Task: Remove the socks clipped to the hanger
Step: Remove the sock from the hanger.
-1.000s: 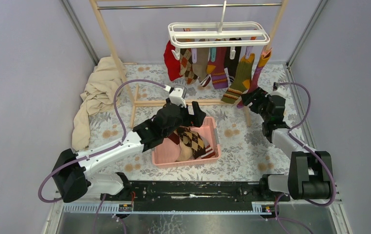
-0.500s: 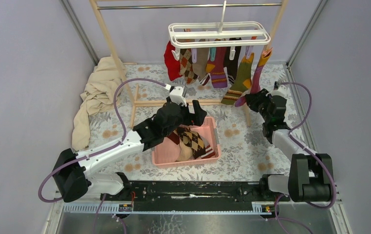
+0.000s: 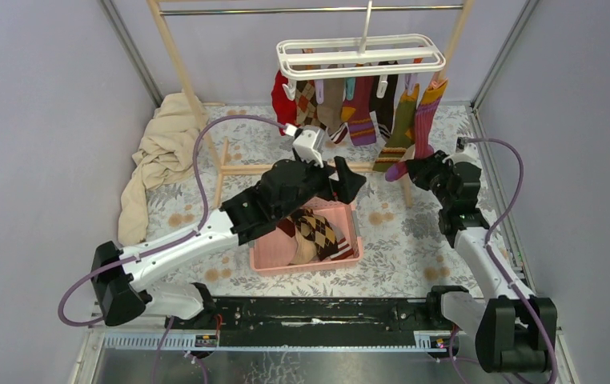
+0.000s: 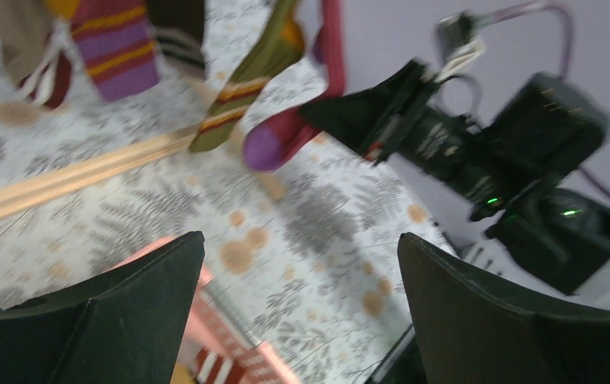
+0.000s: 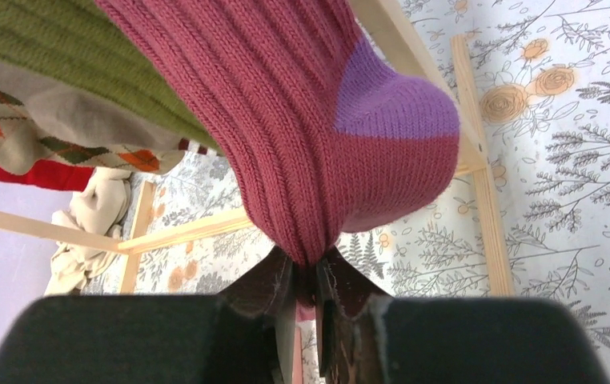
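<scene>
Pinching maroon sock [image 5: 302,120]; olive sock [image 5: 86,64], rack [image 5: 182,232] adj.

left arm stretches forward and to the right, left gripper [image 3: 340,182] raised with jaws spread wide. right arm reaches forward, wrist turned left, right gripper [image 5: 308,272] with jaws nearly together, pinching the maroon sock [image 5: 326,120].

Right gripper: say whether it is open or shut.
The right gripper is shut on the maroon sock: in the wrist view its fingers pinch the knit between them.
</scene>
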Controlling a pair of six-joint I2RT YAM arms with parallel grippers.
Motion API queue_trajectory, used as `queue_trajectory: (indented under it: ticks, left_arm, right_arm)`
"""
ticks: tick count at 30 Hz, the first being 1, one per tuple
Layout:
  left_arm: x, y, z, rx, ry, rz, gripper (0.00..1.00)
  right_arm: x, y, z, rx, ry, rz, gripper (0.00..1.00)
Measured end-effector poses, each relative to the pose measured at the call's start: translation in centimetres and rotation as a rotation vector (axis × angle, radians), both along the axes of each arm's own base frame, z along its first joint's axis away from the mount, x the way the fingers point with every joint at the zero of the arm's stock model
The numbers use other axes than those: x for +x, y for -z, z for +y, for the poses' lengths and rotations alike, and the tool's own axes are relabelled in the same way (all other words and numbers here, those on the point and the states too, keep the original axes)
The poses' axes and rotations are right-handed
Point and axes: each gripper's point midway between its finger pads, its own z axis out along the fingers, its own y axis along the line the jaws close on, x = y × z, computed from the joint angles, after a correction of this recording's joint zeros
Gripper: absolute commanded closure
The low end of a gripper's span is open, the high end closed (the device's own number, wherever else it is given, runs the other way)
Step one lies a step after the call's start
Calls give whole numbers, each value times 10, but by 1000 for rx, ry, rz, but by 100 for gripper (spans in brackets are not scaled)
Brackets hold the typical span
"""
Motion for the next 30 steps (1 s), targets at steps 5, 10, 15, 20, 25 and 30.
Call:
queue_trajectory:
  ticks: [5,10,15,20,25,30]
  left_arm:
    - [-12,-50,-34,-67,67,-65,1]
    - [-8,-95,-66,-111,93,-136,1]
    - [10,-130,-96,-139,85,-198,1]
    - [26,-143,-121,-145,77,-228,1]
    - [39,-151,-142,-157,72,-245,1]
    - [47,-160,-156,-162,65,-259,1]
  right_arm:
    - [-18,-6,2,0,-15,17,86]
    - [-36,-14,1,-16,-18,19,86]
    - [-49,-26,0,-38,-23,26,87]
    - [-59,-39,-1,-66,-31,44,89]
    - [-72,-52,-7,-115,-15,60,91]
    - [-85,-70,-15,-142,20,44,91]
